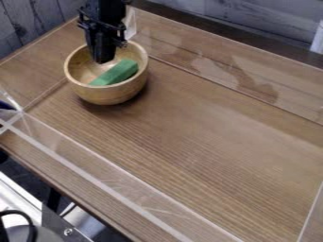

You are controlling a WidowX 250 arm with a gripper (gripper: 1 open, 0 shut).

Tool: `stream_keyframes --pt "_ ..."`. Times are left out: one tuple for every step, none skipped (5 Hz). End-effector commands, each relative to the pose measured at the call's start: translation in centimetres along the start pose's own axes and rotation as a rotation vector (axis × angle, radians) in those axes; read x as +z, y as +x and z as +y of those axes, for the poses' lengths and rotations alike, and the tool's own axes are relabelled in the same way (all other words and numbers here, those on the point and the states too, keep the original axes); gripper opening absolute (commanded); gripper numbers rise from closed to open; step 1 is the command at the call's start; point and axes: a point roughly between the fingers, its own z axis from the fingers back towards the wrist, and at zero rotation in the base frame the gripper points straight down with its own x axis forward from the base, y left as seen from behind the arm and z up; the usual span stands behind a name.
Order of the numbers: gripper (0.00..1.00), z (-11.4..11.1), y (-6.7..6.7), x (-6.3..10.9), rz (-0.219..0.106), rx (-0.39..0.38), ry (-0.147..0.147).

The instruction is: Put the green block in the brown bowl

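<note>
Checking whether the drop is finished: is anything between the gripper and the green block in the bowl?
Nothing: in the camera view the gripper, jaws shut, hangs inside the brown bowl beside the green block, only bare bowl floor between them.
</note>
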Motion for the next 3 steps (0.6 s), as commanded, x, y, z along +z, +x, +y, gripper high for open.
stream_keyframes --pt "0.00 0.5 -0.2 2.6 -0.107 0.029 0.052" --pt "0.00 0.7 0.3 2.1 -0.084 0.025 0.067" --pt "0.00 1.0 0.8 1.6 -0.060 0.019 0.083"
